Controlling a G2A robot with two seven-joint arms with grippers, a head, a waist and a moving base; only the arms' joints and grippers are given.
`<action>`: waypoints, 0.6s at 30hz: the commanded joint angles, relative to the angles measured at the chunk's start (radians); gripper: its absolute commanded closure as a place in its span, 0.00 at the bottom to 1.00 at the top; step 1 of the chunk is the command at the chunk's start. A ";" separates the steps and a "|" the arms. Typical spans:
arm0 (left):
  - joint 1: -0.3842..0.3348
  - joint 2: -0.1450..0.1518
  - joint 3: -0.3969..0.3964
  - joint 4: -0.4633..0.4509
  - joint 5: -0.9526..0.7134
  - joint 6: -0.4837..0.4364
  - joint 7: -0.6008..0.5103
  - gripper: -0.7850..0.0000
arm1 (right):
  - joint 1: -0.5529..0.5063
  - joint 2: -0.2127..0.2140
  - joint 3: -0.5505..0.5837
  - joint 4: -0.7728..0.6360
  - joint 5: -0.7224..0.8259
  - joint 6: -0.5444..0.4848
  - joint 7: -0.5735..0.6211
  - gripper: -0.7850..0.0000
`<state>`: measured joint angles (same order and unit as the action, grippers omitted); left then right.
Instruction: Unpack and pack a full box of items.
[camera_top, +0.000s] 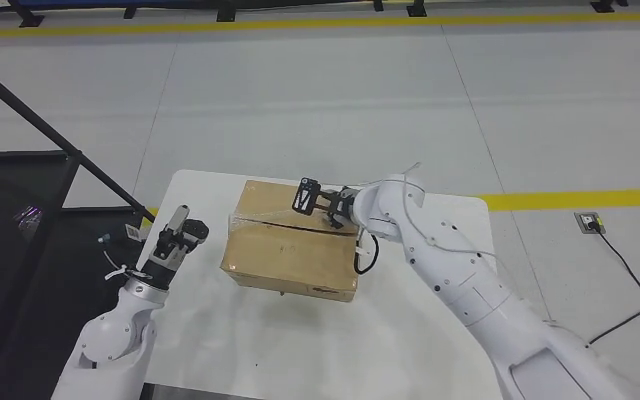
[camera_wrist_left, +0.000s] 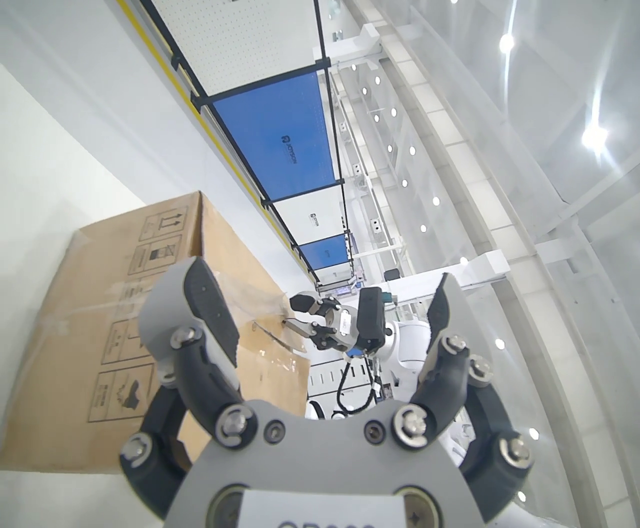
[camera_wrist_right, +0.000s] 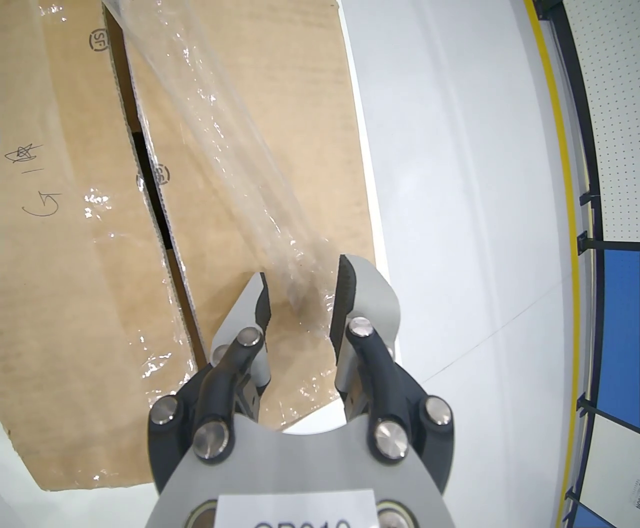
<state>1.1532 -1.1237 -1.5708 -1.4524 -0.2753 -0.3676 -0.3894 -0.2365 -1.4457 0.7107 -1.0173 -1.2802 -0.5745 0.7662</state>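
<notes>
The cardboard box (camera_top: 285, 255) sits in the middle of the table (camera_top: 420, 320), top up and flaps down. The right gripper (camera_wrist_right: 302, 285) is over its far edge, closing around the end of a clear tape strip (camera_wrist_right: 225, 150) that stretches from between the jaws back across the lid. The left gripper (camera_wrist_left: 325, 280) is beside the box's left end, jaws spread wide and holding nothing. With nothing bracing the box, a hard pull could drag or tip it. The thin tape could also tear, slip from the jaws, or stick back down. The box's long axis runs across the table from left to right, and the seam between the flaps follows it
</notes>
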 joint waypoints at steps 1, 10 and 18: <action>-0.012 -0.001 0.006 0.033 0.015 0.023 0.009 0.00 | 0.002 -0.003 -0.002 0.006 -0.003 0.005 -0.002 0.68; -0.082 -0.005 0.067 0.167 0.072 0.039 -0.055 0.00 | 0.009 -0.017 -0.008 0.029 -0.010 0.017 -0.001 0.76; -0.110 -0.008 0.093 0.223 0.021 -0.028 -0.165 0.00 | 0.005 -0.023 -0.003 0.023 -0.021 0.021 -0.008 1.00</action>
<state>1.0437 -1.1329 -1.4765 -1.2334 -0.2510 -0.3828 -0.5403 -0.2300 -1.4687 0.7058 -0.9890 -1.2987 -0.5539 0.7595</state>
